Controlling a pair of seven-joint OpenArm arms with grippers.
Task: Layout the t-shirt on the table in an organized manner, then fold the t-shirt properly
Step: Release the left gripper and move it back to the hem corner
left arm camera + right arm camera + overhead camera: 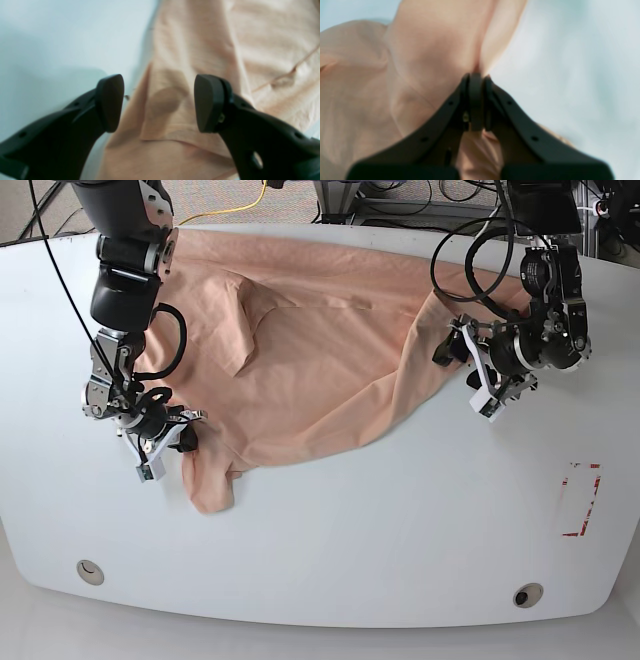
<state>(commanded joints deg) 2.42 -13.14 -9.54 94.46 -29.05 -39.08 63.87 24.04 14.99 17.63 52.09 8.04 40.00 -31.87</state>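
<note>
The worktop [330,530] is the biggest thing before me: a glossy white surface with rounded corners, a round hole [89,571] near its front left corner in the base view, another hole [527,594] near the front right, and a small red-outlined rectangle mark [580,500] toward the right edge.

The t-shirt [320,360] lies spread over the far half of that worktop, peach-tan and wrinkled, with folds running across its middle. One lobe of it [212,485] trails toward the front on the base view's left, and its far right part bunches up beside my left arm. I cannot make out any print on it from here.

My right arm [125,280] comes down on the left of the base view. My right end effector [476,75] has its fingers pressed together on a pinch of the t-shirt [425,50]; in the right wrist view the fabric rises in a taut ridge from between the fingertips, with bare worktop [570,62] to one side.

My left arm [545,330] sits on the right of the base view. My left end effector [159,102] is spread wide, its two dark pads apart with nothing between them, hanging over the shirt's edge [200,50], where a hemmed fold lies beside white worktop [62,37].
</note>
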